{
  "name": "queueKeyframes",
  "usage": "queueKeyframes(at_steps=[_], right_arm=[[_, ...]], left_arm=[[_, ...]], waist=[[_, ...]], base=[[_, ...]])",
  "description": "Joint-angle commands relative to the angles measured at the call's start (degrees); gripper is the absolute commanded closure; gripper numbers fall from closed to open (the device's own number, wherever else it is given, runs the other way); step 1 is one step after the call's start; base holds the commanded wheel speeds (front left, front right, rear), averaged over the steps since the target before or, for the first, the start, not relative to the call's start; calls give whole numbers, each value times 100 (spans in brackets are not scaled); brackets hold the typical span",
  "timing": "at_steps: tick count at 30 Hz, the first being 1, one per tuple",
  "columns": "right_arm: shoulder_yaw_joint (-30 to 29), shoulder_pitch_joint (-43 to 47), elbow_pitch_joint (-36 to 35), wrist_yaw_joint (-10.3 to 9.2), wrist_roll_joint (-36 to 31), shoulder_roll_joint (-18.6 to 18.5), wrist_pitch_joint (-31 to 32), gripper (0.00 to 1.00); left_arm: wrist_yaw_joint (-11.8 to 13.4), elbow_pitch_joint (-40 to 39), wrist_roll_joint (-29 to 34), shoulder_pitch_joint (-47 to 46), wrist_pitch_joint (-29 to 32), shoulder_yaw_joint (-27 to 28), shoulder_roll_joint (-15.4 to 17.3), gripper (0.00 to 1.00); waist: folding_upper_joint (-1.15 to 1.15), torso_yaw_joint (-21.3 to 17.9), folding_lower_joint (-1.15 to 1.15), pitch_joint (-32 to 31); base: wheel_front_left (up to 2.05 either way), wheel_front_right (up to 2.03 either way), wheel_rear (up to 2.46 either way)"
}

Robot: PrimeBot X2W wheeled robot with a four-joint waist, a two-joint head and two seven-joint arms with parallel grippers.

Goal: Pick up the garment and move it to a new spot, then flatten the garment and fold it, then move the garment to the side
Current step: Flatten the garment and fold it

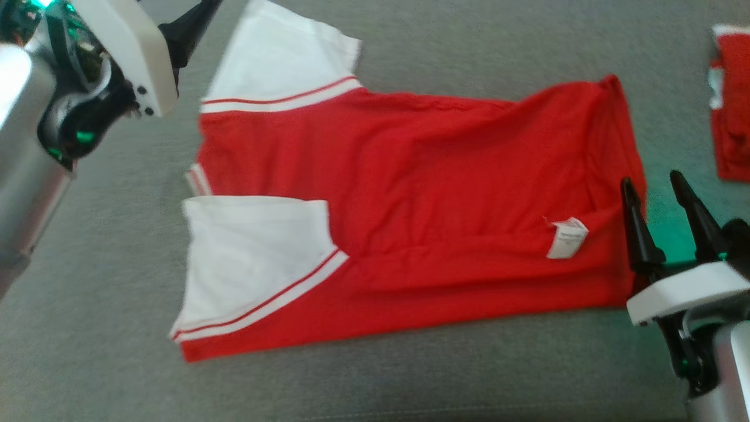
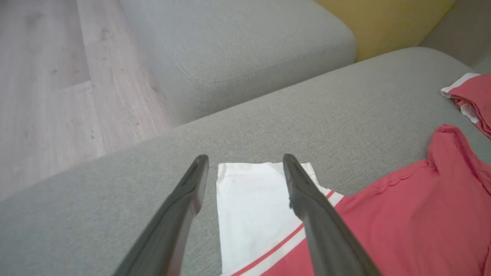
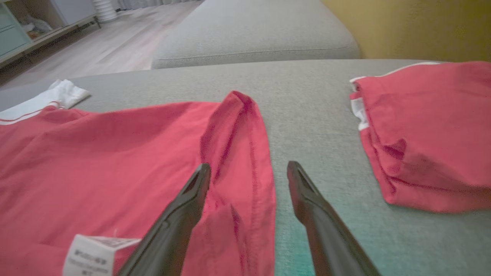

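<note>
A red garment [image 1: 410, 193] with white sleeves lies spread flat on the grey sofa cushion [image 1: 410, 375], collar end to the left and hem to the right. A white label [image 1: 565, 237] sticks up near the hem. My left gripper [image 2: 245, 158] hovers open over the far white sleeve [image 2: 253, 207], holding nothing; one of its dark fingers [image 1: 187, 29] shows at the top left of the head view. At the hem edge my right gripper [image 1: 653, 183] stands open too, one finger over the red cloth [image 3: 96, 145] and one over bare cushion, nothing gripped.
A second red garment [image 1: 732, 117], folded, lies on the cushion to the right, seen close in the right wrist view [image 3: 429, 130]. Beyond the sofa's far edge are a grey ottoman [image 2: 238, 50], wooden floor [image 2: 46, 96] and a yellow wall [image 3: 414, 27].
</note>
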Motion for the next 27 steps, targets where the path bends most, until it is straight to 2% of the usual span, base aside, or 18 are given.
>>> queueKeyframes(at_steps=[1, 9, 16, 27], right_arm=[[102, -119, -192, 37, -49, -16, -85, 0], [112, -224, -218, 37, -89, 89, -162, 0], [202, -314, -124, 37, -69, 244, -270, 0], [221, -453, 51, 37, -51, 315, -424, 0]], left_arm=[[-30, 42, -180, -404, 185, 100, 239, 0], [-32, 710, -627, -799, 620, -243, 444, 0], [-32, 1323, -729, -1025, 641, -388, 659, 0], [-33, 1420, -821, -1233, 542, -807, 789, 0]], waist=[[0, -421, -2, 392], [0, -804, -2, 671], [0, -1063, -2, 924], [0, -1181, -2, 1114]], base=[[0, 0, 0], [0, 0, 0], [0, 0, 0], [0, 0, 0]])
